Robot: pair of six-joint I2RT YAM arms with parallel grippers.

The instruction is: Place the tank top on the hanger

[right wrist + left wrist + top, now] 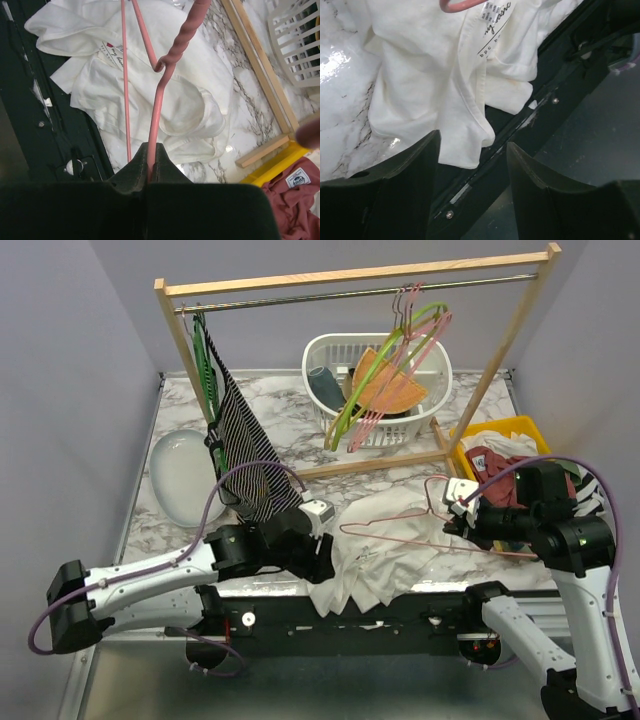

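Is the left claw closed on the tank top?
No, the left claw stands wide open, and the tank top lies loose on the table, not pinched.

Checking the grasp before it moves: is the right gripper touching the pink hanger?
Touching. The right wrist view shows the right gripper shut on the pink hanger, with the wire pinched between its closed jaws.

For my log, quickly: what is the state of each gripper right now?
Left gripper: open, holding nothing, by the tank top.
Right gripper: closed on the hanger.
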